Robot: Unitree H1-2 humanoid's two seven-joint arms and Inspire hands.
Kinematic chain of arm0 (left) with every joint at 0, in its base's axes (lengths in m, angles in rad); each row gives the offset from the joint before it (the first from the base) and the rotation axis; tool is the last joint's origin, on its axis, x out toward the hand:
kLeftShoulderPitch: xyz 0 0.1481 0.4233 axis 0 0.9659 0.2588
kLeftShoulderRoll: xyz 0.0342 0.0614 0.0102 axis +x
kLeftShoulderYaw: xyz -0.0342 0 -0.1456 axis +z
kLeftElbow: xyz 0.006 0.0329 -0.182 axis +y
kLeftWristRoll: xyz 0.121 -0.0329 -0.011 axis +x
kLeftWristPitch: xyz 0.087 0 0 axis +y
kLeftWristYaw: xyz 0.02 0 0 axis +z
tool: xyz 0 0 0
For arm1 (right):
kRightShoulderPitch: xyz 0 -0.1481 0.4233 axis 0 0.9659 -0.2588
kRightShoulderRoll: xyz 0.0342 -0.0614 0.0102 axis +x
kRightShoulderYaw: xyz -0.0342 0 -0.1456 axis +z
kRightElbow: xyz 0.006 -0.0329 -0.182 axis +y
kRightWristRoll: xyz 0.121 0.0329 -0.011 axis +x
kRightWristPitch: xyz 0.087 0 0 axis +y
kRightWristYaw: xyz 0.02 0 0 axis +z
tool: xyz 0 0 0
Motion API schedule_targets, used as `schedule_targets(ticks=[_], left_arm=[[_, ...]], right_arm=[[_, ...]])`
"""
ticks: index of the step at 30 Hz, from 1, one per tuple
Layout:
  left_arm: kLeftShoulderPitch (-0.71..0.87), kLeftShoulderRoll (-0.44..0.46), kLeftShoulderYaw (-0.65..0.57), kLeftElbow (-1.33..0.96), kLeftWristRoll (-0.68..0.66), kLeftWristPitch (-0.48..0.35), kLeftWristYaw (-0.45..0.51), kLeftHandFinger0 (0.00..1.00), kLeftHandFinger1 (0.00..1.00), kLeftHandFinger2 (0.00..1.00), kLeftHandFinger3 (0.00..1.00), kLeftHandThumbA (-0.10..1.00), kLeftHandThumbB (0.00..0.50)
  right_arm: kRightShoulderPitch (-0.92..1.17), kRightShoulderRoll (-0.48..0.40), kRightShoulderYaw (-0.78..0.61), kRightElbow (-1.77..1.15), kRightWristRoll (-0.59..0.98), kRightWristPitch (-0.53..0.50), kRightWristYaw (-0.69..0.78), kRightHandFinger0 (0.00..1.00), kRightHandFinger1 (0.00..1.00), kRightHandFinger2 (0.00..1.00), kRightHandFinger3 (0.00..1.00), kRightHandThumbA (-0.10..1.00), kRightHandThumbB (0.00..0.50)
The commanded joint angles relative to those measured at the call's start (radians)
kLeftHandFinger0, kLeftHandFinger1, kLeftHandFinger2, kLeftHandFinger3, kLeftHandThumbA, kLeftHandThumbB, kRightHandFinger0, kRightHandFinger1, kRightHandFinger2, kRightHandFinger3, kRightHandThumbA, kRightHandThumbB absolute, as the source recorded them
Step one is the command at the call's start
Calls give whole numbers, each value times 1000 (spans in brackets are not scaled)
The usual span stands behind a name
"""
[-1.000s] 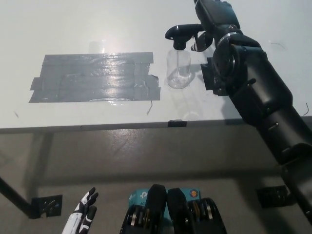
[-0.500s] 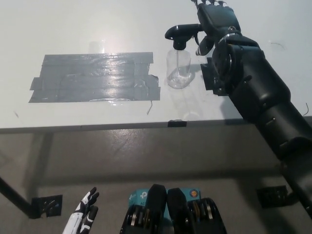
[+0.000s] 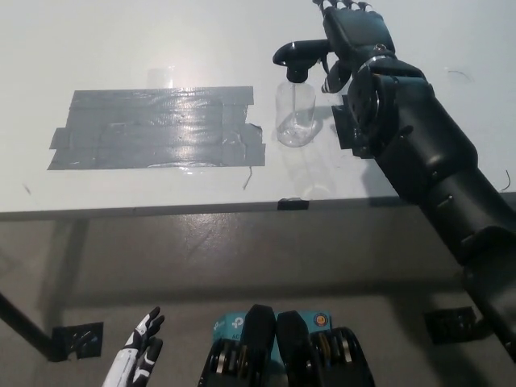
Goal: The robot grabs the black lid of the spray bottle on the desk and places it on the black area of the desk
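Observation:
A clear spray bottle (image 3: 296, 117) stands upright on the white desk (image 3: 161, 40), topped by its black trigger lid (image 3: 297, 56). My black right hand (image 3: 355, 36) is at the lid's right end, open, its fingers stretched towards the picture's top edge and not wrapped round the lid. Whether the palm touches the lid I cannot tell. The black area (image 3: 157, 129) is a patch of grey tape strips lying left of the bottle. My white left hand (image 3: 141, 359) rests low at the bottom left, below the desk's edge, fingers apart.
The desk's front edge (image 3: 201, 211) runs across the middle of the picture, with floor below it. A small black bracket (image 3: 79, 339) sits on the floor at the lower left.
My right hand has stayed open beside the lid and barely moved. The bottle and my left hand have stayed put.

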Motion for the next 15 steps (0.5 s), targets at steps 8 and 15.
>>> schedule_targets(ticks=[8,15], left_arm=[[-13,19,1,-29,1,-6,3,1000,1000,1000,1000,1000,237],[-16,31,-5,-45,7,15,-7,1000,1000,1000,1000,1000,215]], right_arm=[[-90,30,-10,42,35,8,-82,1000,1000,1000,1000,1000,410],[-108,33,0,85,42,-5,-104,1000,1000,1000,1000,1000,399]])
